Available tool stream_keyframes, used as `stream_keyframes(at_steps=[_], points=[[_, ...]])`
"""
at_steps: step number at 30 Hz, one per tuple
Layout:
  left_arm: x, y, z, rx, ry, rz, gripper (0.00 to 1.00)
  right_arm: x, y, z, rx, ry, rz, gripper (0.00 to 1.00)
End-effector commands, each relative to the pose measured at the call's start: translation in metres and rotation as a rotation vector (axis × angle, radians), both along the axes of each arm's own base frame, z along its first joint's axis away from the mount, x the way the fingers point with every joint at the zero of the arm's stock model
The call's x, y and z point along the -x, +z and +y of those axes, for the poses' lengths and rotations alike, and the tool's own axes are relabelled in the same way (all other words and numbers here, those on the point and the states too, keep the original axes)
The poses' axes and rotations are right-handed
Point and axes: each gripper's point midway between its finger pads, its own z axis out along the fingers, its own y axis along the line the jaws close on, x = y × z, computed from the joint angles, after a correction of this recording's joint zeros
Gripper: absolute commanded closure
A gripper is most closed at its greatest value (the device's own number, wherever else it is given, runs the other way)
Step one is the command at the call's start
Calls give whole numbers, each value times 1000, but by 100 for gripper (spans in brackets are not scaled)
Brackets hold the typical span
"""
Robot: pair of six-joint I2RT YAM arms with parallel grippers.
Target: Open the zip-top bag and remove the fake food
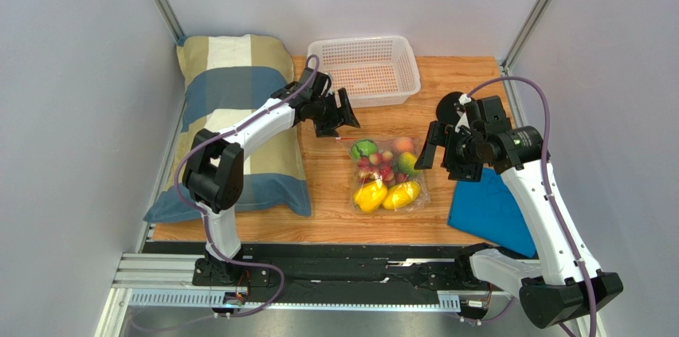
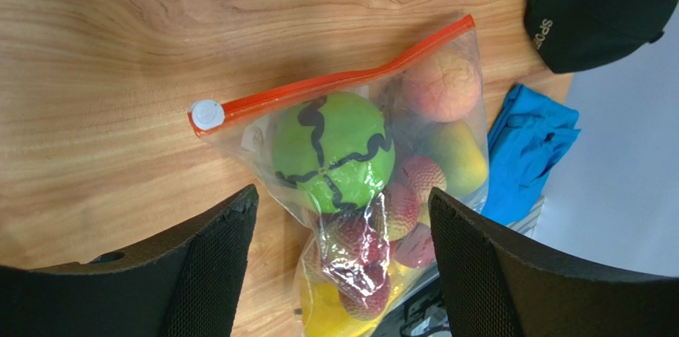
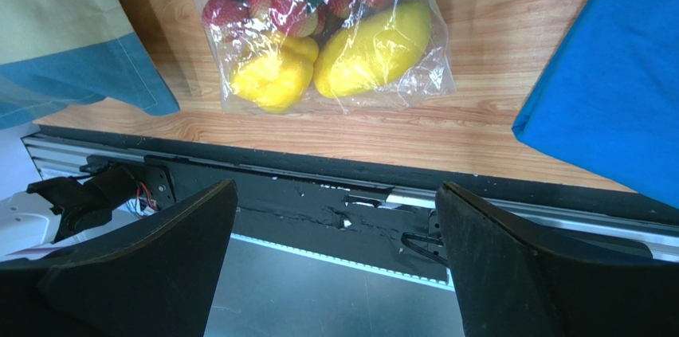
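The zip-top bag (image 1: 388, 176) lies flat on the wooden table, its red-orange zip strip (image 2: 335, 80) at the far end with a white slider (image 2: 207, 114) on one end. The fake food is inside: a green ball (image 2: 333, 150), a peach (image 2: 441, 86), red berries (image 2: 363, 245), a yellow pepper (image 3: 275, 74) and a yellow mango. My left gripper (image 1: 339, 119) is open and empty, hovering above the bag's zip end (image 2: 343, 193). My right gripper (image 1: 439, 153) is open and empty, raised beside the bag's right edge, its fingers framing the table's near rail (image 3: 336, 187).
A white perforated basket (image 1: 366, 66) stands at the back. A plaid pillow (image 1: 239, 114) lies on the left. A blue cloth (image 1: 490, 209) lies at the right front, and a black cap (image 2: 598, 2) sits behind the right gripper.
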Motion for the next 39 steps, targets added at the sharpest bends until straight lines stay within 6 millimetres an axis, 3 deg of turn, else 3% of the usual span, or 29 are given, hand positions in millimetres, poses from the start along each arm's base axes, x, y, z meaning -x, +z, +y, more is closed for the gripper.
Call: stream_keyframes(at_steps=[1, 4, 7, 15, 23, 28, 29, 30, 32, 33, 35, 37, 39], points=[[1, 24, 4, 24, 154, -27, 17, 12, -7, 2, -18, 37, 12, 0], [5, 1, 3, 48, 208, 32, 17, 14, -10, 0, -4, 52, 16, 0], [1, -10, -1, 86, 240, 67, 20, 15, -11, -3, 14, 60, 11, 0], [-10, -27, 14, 101, 393, 110, 19, 17, -14, -4, 22, 79, 9, 0], [-15, -50, 4, 176, 429, 202, 23, 20, -20, -5, 32, 88, 20, 0], [-21, -54, -6, 205, 391, 204, 50, 15, -21, -1, 8, 83, 28, 0], [-21, -52, -10, 221, 376, 201, 62, 15, -21, 0, 5, 83, 29, 0], [-21, -52, -10, 224, 371, 202, 66, 13, -20, 0, 8, 82, 26, 0], [-20, -49, -12, 228, 352, 188, 95, 11, -20, 0, 12, 83, 23, 0], [-21, -48, -12, 222, 323, 160, 100, 8, -21, 0, 15, 83, 24, 0], [-26, -33, -21, 261, 236, 90, 100, 3, -22, 2, 11, 85, 22, 0], [-29, -8, -30, 255, 102, -56, 100, -2, -24, 10, -24, 103, 36, 0], [-28, 31, -37, 246, -50, -240, 100, -9, -18, 22, -79, 128, 10, 1]])
